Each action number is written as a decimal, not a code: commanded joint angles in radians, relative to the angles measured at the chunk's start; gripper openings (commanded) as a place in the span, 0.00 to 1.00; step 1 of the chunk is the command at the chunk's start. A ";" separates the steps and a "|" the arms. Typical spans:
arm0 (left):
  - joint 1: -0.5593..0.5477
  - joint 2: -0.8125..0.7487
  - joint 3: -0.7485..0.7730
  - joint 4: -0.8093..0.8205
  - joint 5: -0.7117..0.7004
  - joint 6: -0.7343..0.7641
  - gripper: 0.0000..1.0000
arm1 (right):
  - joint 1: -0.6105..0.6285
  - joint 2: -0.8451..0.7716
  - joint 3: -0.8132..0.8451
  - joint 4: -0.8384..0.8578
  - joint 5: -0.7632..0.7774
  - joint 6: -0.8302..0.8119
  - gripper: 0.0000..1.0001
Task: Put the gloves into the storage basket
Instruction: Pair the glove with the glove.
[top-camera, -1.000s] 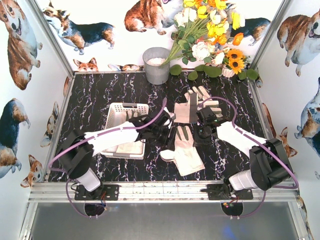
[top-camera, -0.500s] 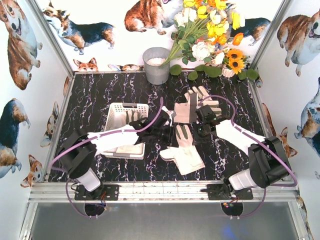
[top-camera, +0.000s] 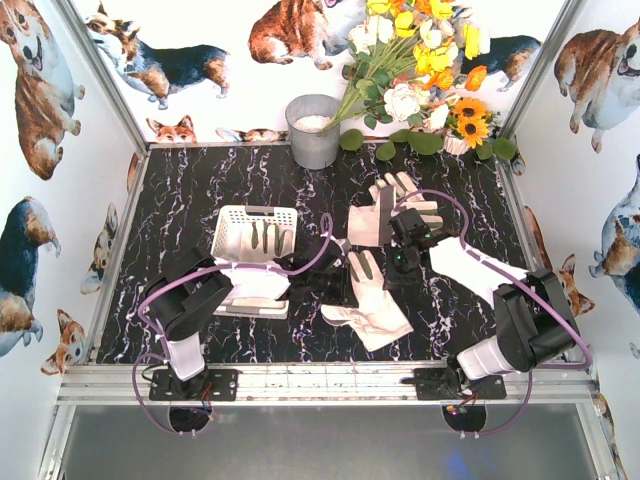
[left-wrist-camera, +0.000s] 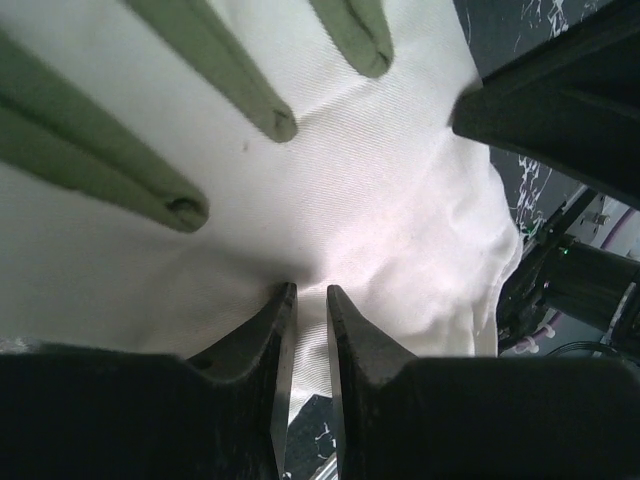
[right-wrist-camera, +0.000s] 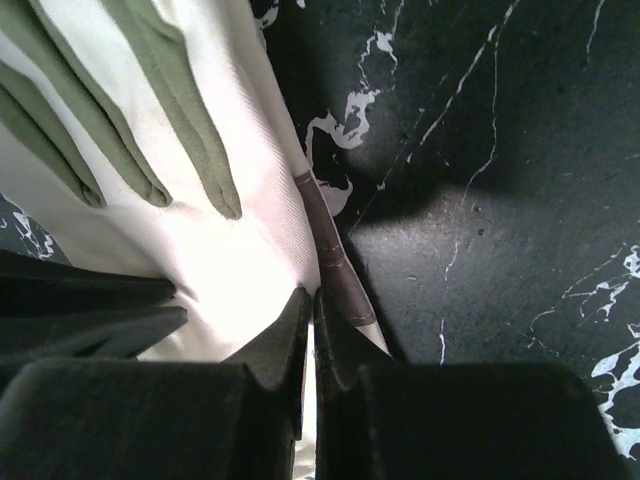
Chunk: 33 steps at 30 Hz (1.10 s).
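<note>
A cream-white glove (top-camera: 372, 310) with grey finger patches lies palm up on the black marble table between my grippers. My left gripper (top-camera: 333, 277) is shut on a fold of its fabric (left-wrist-camera: 350, 180), jaws pinched at the palm (left-wrist-camera: 305, 290). My right gripper (top-camera: 398, 262) is shut on the same glove's edge (right-wrist-camera: 230, 250), jaws closed by its brown cuff trim (right-wrist-camera: 308, 292). Further gloves (top-camera: 385, 208) lie in a pile behind it. The white slotted storage basket (top-camera: 232, 212) stands at the left with a glove (top-camera: 265, 236) inside; my left arm covers its near end.
A grey metal bucket (top-camera: 313, 130) stands at the back centre, with a bunch of artificial flowers (top-camera: 420, 70) to its right. Walls with dog prints close in the table on three sides.
My left arm has folded back and lowered across the basket's near end, uncovering the glove in it. My right gripper has stayed almost in place. The held glove has barely moved.
</note>
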 joint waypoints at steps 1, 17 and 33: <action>-0.028 0.016 -0.028 -0.058 -0.021 0.028 0.14 | -0.001 0.021 0.064 0.045 0.025 -0.018 0.00; -0.033 -0.134 0.064 -0.115 -0.085 0.034 0.25 | -0.001 -0.173 0.107 -0.199 -0.045 -0.035 0.41; -0.067 -0.168 -0.030 -0.022 -0.091 -0.049 0.14 | 0.106 -0.276 -0.185 0.031 -0.433 0.230 0.16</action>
